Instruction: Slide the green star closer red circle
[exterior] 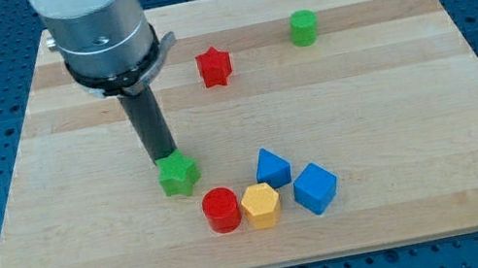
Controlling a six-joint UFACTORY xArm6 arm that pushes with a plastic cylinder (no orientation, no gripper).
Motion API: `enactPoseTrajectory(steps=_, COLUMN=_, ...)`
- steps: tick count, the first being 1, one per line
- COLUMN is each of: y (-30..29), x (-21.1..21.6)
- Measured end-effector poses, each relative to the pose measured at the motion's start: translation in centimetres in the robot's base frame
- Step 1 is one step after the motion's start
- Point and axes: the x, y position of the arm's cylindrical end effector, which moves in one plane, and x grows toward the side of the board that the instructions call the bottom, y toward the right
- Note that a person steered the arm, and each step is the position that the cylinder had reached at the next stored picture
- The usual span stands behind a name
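Observation:
The green star (178, 174) lies on the wooden board, left of centre in the lower half. The red circle (221, 209) stands just below and to the right of it, a small gap apart. My tip (165, 157) is at the star's upper edge, touching or almost touching it from the view's top. The rod rises from there to the silver arm at the view's top left.
A yellow hexagon (261, 206) sits against the red circle's right side. Two blue blocks (272, 168) (315, 188) lie right of that. A red star (213, 66) and a green cylinder (303, 27) lie near the board's top. The board (390, 97) ends near the view's bottom.

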Motion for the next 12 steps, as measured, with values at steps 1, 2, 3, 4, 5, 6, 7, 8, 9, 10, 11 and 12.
enactPoseTrajectory(steps=1, y=-6.0, x=-0.7)
enactPoseTrajectory(steps=2, y=-10.3, x=-0.6)
enactPoseTrajectory(steps=3, y=-7.7, x=-0.2)
enactPoseTrajectory(steps=4, y=-0.7, x=-0.1)
enactPoseTrajectory(steps=5, y=2.8, x=0.6)
enactPoseTrajectory(steps=6, y=0.7, x=0.6)
enactPoseTrajectory(steps=7, y=-2.6, x=0.6)
enactPoseTrajectory(steps=8, y=-0.6, x=1.0)
enactPoseTrajectory(steps=9, y=4.7, x=1.4)
enactPoseTrajectory(steps=10, y=6.7, x=1.7)
enactPoseTrajectory(steps=11, y=3.9, x=1.3)
enactPoseTrajectory(steps=12, y=0.0, x=0.4)
